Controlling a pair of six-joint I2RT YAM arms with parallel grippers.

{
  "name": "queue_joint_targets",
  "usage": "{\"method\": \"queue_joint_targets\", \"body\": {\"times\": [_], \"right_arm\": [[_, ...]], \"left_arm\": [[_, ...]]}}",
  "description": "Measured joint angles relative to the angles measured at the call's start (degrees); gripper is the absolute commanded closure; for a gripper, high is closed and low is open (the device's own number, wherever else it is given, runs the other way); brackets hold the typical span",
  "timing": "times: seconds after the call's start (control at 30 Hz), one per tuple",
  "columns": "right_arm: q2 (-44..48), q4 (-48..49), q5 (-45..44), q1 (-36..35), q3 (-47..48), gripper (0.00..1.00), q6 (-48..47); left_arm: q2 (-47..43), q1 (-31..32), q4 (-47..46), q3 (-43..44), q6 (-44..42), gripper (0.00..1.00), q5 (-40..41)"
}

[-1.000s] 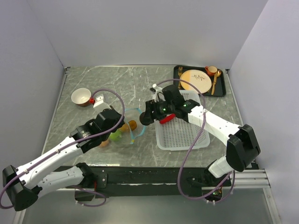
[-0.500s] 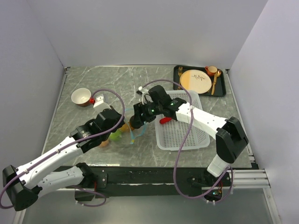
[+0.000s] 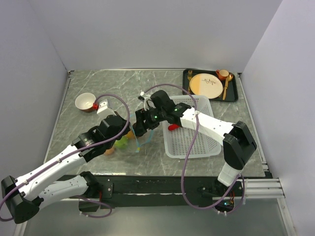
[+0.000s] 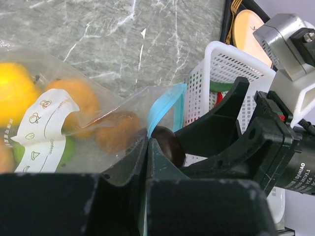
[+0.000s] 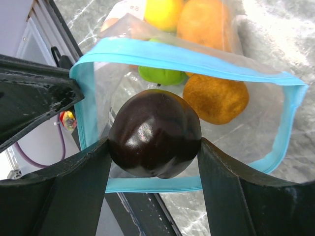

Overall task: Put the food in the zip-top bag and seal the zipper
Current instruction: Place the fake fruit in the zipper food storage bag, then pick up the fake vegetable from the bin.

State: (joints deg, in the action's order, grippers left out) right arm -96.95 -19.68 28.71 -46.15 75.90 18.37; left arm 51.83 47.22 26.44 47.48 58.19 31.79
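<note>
The right gripper pinches a dark fruit at the open zipper of the bag. The left gripper, pressed together, pinches the bag's edge. The bag lies on the tabletop beside the basket.

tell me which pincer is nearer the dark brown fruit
Right. The right pincer grips the dark brown fruit at the mouth of the zip-top bag; the left pincer sits just beside it, shut on the bag's edge.

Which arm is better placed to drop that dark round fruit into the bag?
The right: the right hand holds the dark fruit at the mouth of the open bag, while the left hand pinches the bag's edge.
</note>
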Motion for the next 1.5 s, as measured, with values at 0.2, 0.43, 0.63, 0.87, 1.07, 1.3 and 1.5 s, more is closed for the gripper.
{"method": "queue_joint_targets", "body": {"times": [0.2, 0.43, 0.63, 0.87, 1.07, 1.3, 1.5], "right_arm": [[0.0, 0.13, 1.07, -0.57, 0.07, 0.28, 0.0], [0.0, 0.35, 1.44, -0.96, 0.07, 0.19, -0.02], [0.0, 0.5, 1.09, -0.96, 0.07, 0.16, 0.0], [0.04, 0.96, -0.96, -0.96, 0.07, 0.14, 0.26], [3.04, 0.74, -8.87, 1.2, -2.03, 0.12, 2.27], [14.88, 1.44, -18.99, 13.97, -11.32, 0.11, 8.11], [15.72, 0.02, -26.29, 18.08, -13.29, 0.13, 12.09]], "left_arm": [[-0.5, 0.0, 0.0, -0.02, 0.09, 0.94, 0.02], [-1.14, -0.02, 0.0, -0.24, 0.22, 0.95, 0.02], [-2.21, 0.0, 0.52, -0.46, 1.03, 0.94, 0.46], [-4.09, 0.0, 1.25, -1.01, 1.49, 0.94, 1.33], [-4.59, 0.0, 1.79, -1.33, 1.66, 0.93, 2.14], [-5.77, -0.02, 2.1, -1.86, 1.92, 0.93, 2.56], [-5.11, -0.02, 1.97, -1.95, 2.12, 0.94, 2.49]]}}
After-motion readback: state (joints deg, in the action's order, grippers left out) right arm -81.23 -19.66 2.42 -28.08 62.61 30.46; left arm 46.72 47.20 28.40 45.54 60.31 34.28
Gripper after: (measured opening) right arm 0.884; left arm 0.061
